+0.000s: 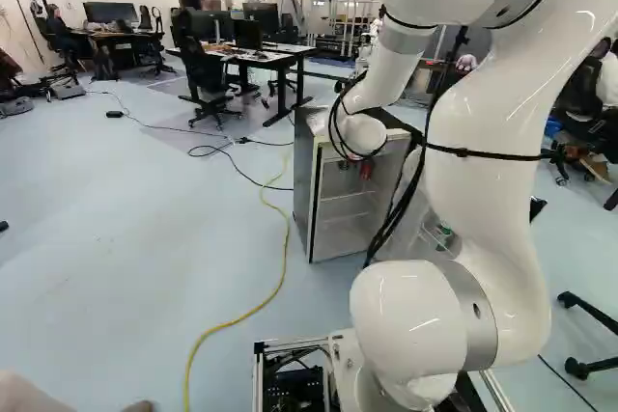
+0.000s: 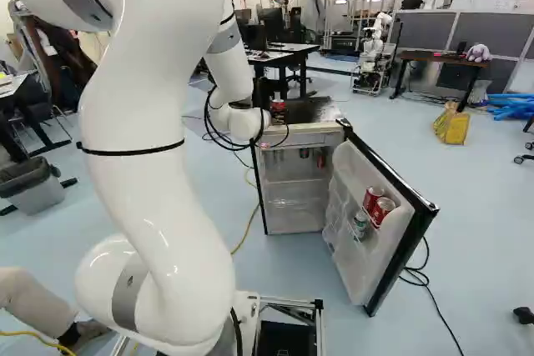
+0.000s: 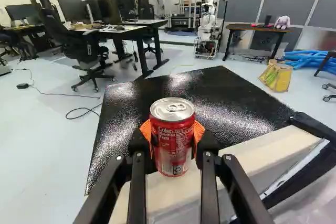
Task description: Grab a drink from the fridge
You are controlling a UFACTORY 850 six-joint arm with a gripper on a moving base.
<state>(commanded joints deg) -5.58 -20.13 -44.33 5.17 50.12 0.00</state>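
Fridge (image 1: 305, 185): one, door (image 2: 359, 277) swung open, presumably to allow reaching in. Red can (image 3: 173, 142) in the hand: one, upright, above the fridge's front top edge; whether it touches there cannot be told. Hand (image 3: 172, 132): one, clamped on the red can, orange pads (image 3: 199, 131) at opposite sides, likely to keep it level. Position above the fridge: apparently suits clearing the door. Grab: seemingly achieved.
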